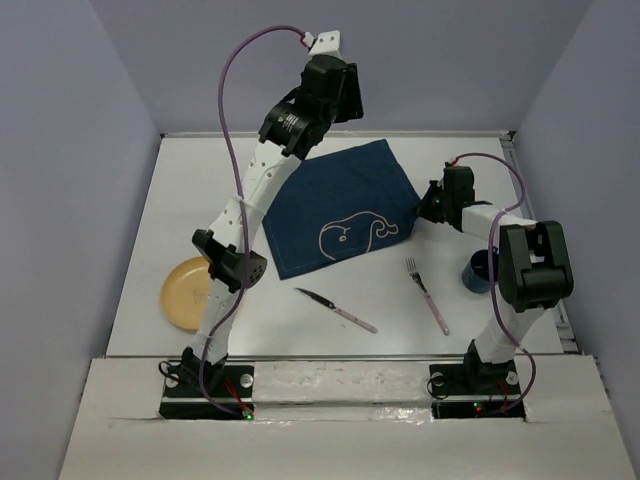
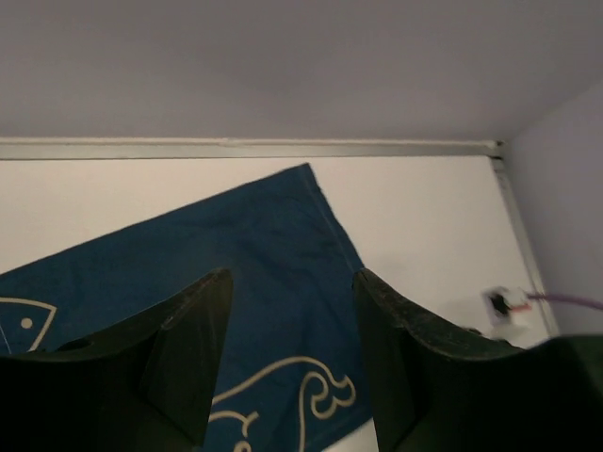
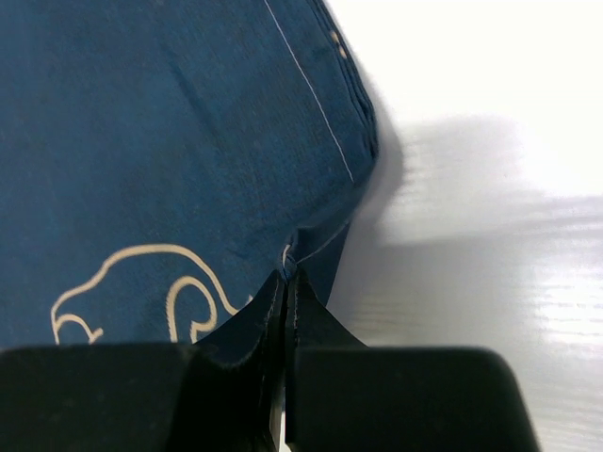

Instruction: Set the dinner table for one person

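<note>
Pinched tight, the right claw (image 3: 287,279) grips the hem of the dark blue whale mat (image 3: 170,141) on its 3 o'clock side, with the cloth bunched slightly between the closed fingers. The right arm rises from its base at 5 o'clock and folds at a high elbow. Its forearm slopes down toward 10 o'clock to reach the mat.

The left claw (image 2: 292,363) hangs high over the mat's 12 o'clock corner, its fingers (image 2: 188,348) spread wide with nothing between them. The left arm climbs from 7 o'clock and leans toward 1 o'clock.

The dinner table (image 1: 200,200) lies flat beneath both arms, between lavender walls. On it are a yellow plate (image 1: 188,293) at 8 o'clock, a knife (image 1: 335,310) at 6, a fork (image 1: 427,295) at 5 and a blue cup (image 1: 480,272) at 4.
</note>
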`<action>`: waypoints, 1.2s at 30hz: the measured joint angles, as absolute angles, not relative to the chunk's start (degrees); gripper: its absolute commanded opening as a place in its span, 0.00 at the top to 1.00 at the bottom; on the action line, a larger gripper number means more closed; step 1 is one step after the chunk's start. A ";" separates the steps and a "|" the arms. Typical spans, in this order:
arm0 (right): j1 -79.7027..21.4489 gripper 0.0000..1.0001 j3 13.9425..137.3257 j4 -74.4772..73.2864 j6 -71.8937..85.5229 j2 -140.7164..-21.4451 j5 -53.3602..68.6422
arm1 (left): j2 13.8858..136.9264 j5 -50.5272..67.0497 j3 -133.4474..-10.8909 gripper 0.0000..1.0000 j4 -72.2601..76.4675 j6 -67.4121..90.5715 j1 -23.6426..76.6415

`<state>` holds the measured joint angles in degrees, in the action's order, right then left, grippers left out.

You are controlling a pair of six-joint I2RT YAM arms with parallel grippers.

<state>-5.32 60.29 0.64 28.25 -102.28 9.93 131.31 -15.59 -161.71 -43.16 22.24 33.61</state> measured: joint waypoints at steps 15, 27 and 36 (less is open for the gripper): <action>-5.32 1.00 59.22 1.43 26.76 -99.44 12.53 | 61.98 -25.15 -71.18 0.32 -16.14 29.21 43.07; -5.32 1.00 59.09 1.67 26.20 -98.17 13.13 | 70.24 -25.17 -37.58 0.28 -6.31 49.43 43.03; -5.32 1.00 59.09 1.72 25.71 -98.04 13.17 | 74.76 -24.21 -29.93 0.31 2.79 56.12 40.45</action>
